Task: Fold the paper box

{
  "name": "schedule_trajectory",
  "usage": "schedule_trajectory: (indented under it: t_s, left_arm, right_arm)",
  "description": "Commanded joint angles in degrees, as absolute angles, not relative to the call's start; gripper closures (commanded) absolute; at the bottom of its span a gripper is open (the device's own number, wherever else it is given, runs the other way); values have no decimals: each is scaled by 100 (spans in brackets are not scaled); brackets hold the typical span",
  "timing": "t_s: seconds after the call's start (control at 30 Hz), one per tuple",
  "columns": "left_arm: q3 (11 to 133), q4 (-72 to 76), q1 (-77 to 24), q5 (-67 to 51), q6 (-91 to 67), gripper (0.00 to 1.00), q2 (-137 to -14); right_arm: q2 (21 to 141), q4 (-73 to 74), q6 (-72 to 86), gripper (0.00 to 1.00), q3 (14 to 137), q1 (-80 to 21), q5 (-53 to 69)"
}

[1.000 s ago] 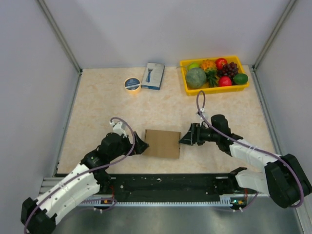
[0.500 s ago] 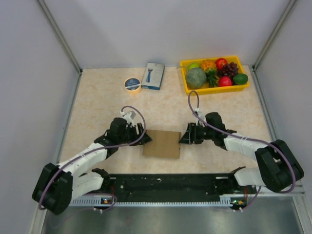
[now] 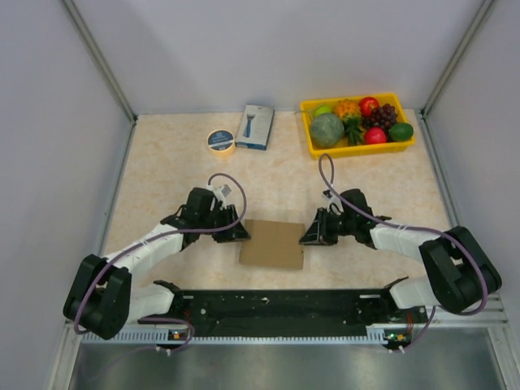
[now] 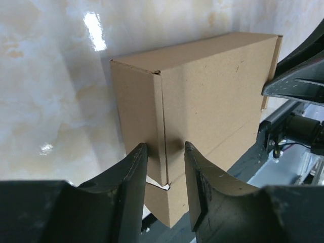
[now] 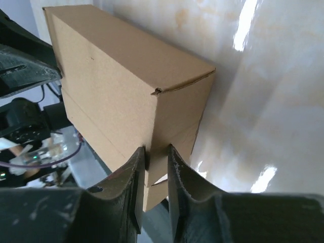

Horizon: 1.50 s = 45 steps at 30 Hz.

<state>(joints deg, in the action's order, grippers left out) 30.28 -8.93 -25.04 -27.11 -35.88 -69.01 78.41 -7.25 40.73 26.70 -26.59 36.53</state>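
Your left gripper (image 4: 164, 151) has swung against the paper box (image 3: 272, 244), hold unclear (right gripper (image 5: 154, 151) pinches it). Push unevenly and you buckle it.

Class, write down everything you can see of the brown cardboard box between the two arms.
The plain brown cardboard box is folded into a closed, shallow rectangular block of thin card, with a flap seam at each end. It lies flat on the beige marbled tabletop, near the arms' bases. The left pincer is at its left end, the right pincer grips its right end.
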Motion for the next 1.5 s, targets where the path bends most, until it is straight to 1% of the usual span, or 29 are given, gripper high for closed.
schedule_trajectory:
  t_s: [0.0,0.07,0.13,0.17,0.23,0.27,0.3,0.4,0.47,0.5,0.53,0.7,0.73,0.8,0.83,0.9,1.0,1.07,1.13,1.23,1.27,1.4,1.47]
  left_arm:
    - [3507,-975,-2549,-3717,-3727,61,-6636]
    - [3437,-967,-2540,-3744,-3770,60,-6513]
    - [3297,-617,-2470,-3866,-4006,61,-6486]
    - [3218,-493,-2444,-4050,-4086,61,-6495]
    - [3217,-422,-2435,-4070,-4218,59,-6460]
    - [3260,-483,-2435,-3939,-4201,54,-6312]
    - [3287,-570,-2435,-3816,-4166,39,-6206]
    - [3366,-992,-2417,-3255,-3868,22,-5749]
    - [3349,-1299,-2408,-2989,-3832,15,-5425]
    - [3331,-1405,-2373,-2823,-3806,10,-5327]
    - [3314,-1493,-2347,-2760,-3806,2,-5230]
    - [3085,-2038,-2241,-2304,-4025,2,-4536]
    - [3085,-2187,-2233,-1929,-4060,1,-4422]
    - [3120,-2503,-2224,-1557,-4183,2,-4176]
    - [3094,-2487,-2215,-1364,-4227,2,-4114]
    - [3006,-2418,-2180,-1345,-4359,2,-4069]
    - [2831,-2128,-2153,-1599,-4473,2,-4236]
    - [2664,-1488,-2118,-2062,-4561,2,-4324]
    - [2602,-883,-2109,-2232,-4728,2,-4333]
    - [2479,-415,-2109,-2565,-4974,2,-4508]
    - [2400,-56,-2109,-2688,-5044,2,-4726]
    - [2329,500,-2109,-3225,-5194,2,-5237]
    - [2286,728,-2109,-3383,-5308,7,-5474]
  right_arm:
    - [7393,-388,4675,87,3146,-2716,4394]
    - [7383,-360,4781,89,3190,-2629,4613]
    - [7505,-413,4895,92,3199,-2532,4728]
    - [7549,-561,5104,95,3130,-2462,4929]
    - [7681,-913,5308,96,3059,-2426,5071]
    - [7725,-931,5369,97,3050,-2417,5106]
    - [7760,-923,5370,97,3050,-2391,5115]
    - [7953,-1177,5642,99,3015,-2286,5334]
    - [8077,-1283,5756,100,3058,-2241,5449]
    - [8129,-1257,5757,100,3093,-2215,5458]
    - [8173,-1248,5757,100,3146,-2206,5502]
    - [8490,-1073,5722,100,3322,-2145,5581]
    - [8525,-1046,5696,100,3374,-2136,5598]
    - [8604,-1020,5669,100,3392,-2118,5616]
    - [8622,-1011,5652,100,3410,-2118,5616]
    - [8709,-1019,5625,100,3428,-2118,5651]
    - [8710,-967,5590,100,3445,-2109,5695]
    - [8675,-888,5511,100,3472,-2118,5687]
    - [8631,-669,5423,100,3542,-2109,5643]
    - [8587,-738,5484,100,3551,-2109,5678]
    - [8570,-738,5510,100,3559,-2109,5678]
    - [8561,-747,5502,100,3595,-2109,5722]
    - [8552,-747,5493,100,3586,-2109,5730]
